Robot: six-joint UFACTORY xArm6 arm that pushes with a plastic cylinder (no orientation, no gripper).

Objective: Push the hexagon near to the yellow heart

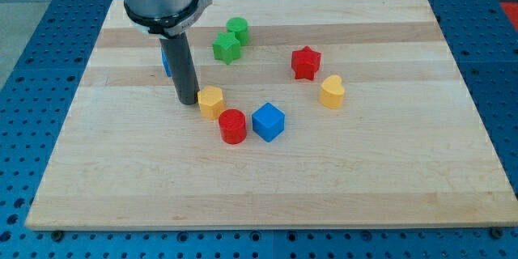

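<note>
Our bare rod, with nothing to open or close, rests my tip (188, 101) just left of the yellow hexagon (211, 102), which sits well apart from the yellow heart (331, 91) on the view's right.

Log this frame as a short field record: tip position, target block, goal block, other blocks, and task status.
tip: my tip sits just at the view's left of the yellow hexagon, close or touching
goal: yellow heart, far to the view's right
between: red cylinder, blue cube
others: red star, green star, green cylinder, blue block partly hidden behind the rod
status: hexagon not yet near heart
</note>
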